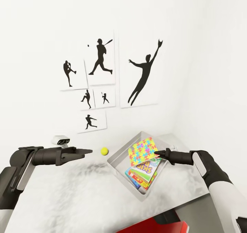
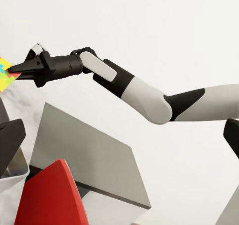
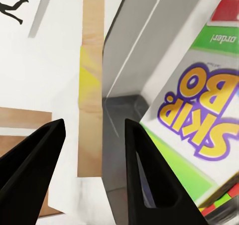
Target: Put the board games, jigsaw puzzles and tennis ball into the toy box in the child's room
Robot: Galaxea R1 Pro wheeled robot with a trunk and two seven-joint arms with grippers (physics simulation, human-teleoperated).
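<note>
The shallow pale grey toy box w/ sloping walls is sitting on the pale grey tabletop, turned diagonally. Inside it, a thin multicoloured jigsaw puzzle sheet is leaning tilted over a stack of flat printed board game boxes; the top one, white w/ green edge, is reading "Skip-Bo" in the right wrist view.

The right pincer is hovering at the puzzle sheet's edge, over the box. Right wrist view is showing its jaws spread apart w/ the puzzle sheet, seen edge-on, still between them, so released.

The small yellow-green tennis ball is resting on the tabletop just outside the box's left corner, between box and left pincer. That pincer is pointing straight at the ball, tips near it but apart; whether it's gaping or clenched I can't tell.

Judgement: ball is probably the last toy outside. Left arm is nearer; reach is running along its own pointing axis, then a short carry rightwards over the wall.
</note>
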